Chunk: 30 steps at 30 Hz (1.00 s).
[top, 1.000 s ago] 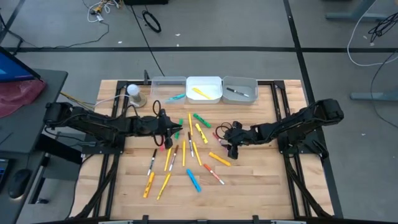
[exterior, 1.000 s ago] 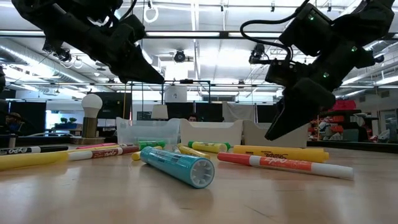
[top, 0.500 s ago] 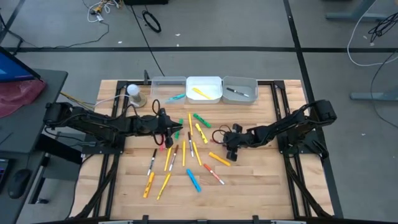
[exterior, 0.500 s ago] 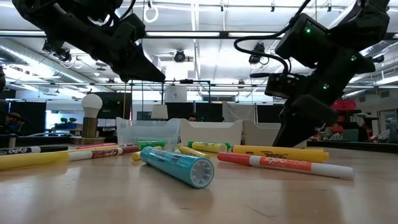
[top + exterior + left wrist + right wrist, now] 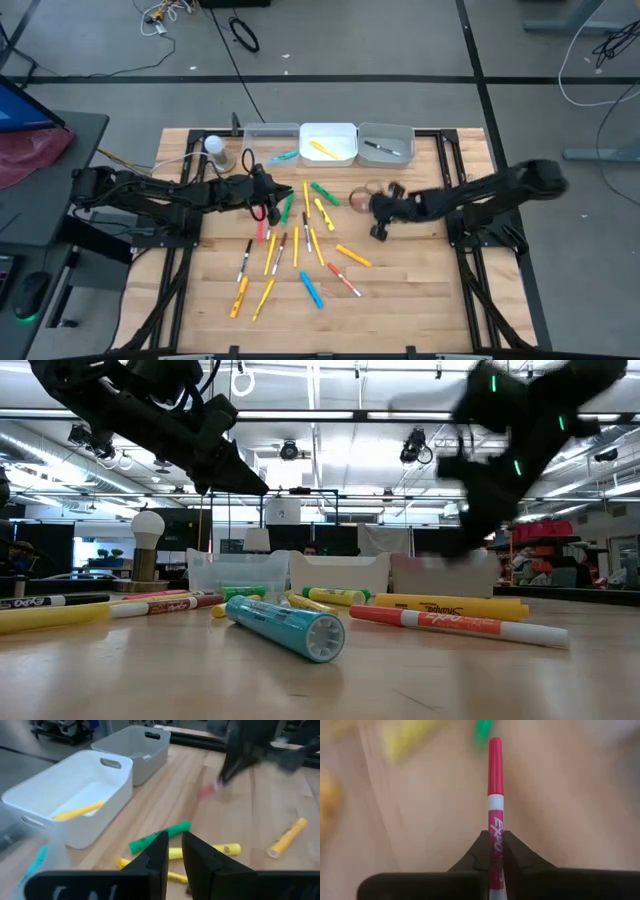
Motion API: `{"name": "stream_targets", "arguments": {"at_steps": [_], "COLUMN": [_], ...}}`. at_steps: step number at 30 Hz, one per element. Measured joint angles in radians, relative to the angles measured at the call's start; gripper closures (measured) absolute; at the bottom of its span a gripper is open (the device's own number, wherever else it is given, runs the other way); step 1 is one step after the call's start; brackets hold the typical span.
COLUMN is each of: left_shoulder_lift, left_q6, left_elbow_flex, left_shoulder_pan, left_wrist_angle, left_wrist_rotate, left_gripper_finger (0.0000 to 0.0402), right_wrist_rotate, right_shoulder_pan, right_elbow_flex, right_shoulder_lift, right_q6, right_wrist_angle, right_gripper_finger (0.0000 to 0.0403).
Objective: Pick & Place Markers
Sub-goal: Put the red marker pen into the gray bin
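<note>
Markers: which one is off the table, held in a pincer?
The pink-red marker, clamped in the right pincer; the other markers lie on the table or in bins.

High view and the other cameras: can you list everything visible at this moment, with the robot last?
light wooden slat table: one, under everything
rectangular plastic bins: three, clear, white, grey, in a row at the far edge
binned markers: two, yellow in the white bin, dark in the grey bin
loose markers: roughly twenty, yellow, orange, green, blue, pink, dark, scattered mid-table
teal marker: one, beside the clear bin
white bulb-shaped object: one, on a tan base, left of the bins
pink-red Expo marker: one, lifted off the table
left gripper: dark, above the markers left of centre
right gripper: dark, shut on the Expo marker
</note>
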<state>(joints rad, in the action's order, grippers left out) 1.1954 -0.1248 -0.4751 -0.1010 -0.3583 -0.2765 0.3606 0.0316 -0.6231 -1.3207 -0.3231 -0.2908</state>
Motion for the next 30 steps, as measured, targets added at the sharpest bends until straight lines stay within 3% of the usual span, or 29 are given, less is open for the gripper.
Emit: {"name": "stream_targets", "arguments": {"at_steps": [3,7,12,16,23,30], "left_shoulder_lift": [0.0,0.0,0.0,0.0,0.0,0.0], "left_q6": [0.03,0.04,0.043,0.043,0.043,0.043], "left_elbow_flex": [0.0,0.0,0.0,0.0,0.0,0.0], "left_shoulder_pan": [-0.011,-0.02,-0.02,-0.02,-0.02,-0.02], "left_wrist_angle": [-0.027,-0.071,-0.09,-0.092,-0.093,-0.097], "left_wrist_rotate": [0.0,0.001,0.0,0.002,0.002,0.0], "left_gripper_finger": [0.0344,0.0344,0.0344,0.0344,0.0344,0.0344], "right_wrist_rotate": [0.05,0.024,-0.13,-0.225,-0.302,-0.3], "right_shoulder_pan": [-0.085,-0.289,-0.585,-0.742,-0.81,-0.81], "right_elbow_flex": [-0.11,-0.294,-0.398,-0.399,-0.4,-0.402], "right_shoulder_lift": [0.095,0.14,0.063,-0.073,-0.297,-0.382], "right_q6": [0.075,0.203,0.458,0.594,0.715,0.725], "right_wrist_angle": [-0.233,-0.385,-0.425,-0.42,-0.365,-0.291], "right_gripper_finger": [0.039,0.039,0.0391,0.0391,0.0388,0.0379]}}
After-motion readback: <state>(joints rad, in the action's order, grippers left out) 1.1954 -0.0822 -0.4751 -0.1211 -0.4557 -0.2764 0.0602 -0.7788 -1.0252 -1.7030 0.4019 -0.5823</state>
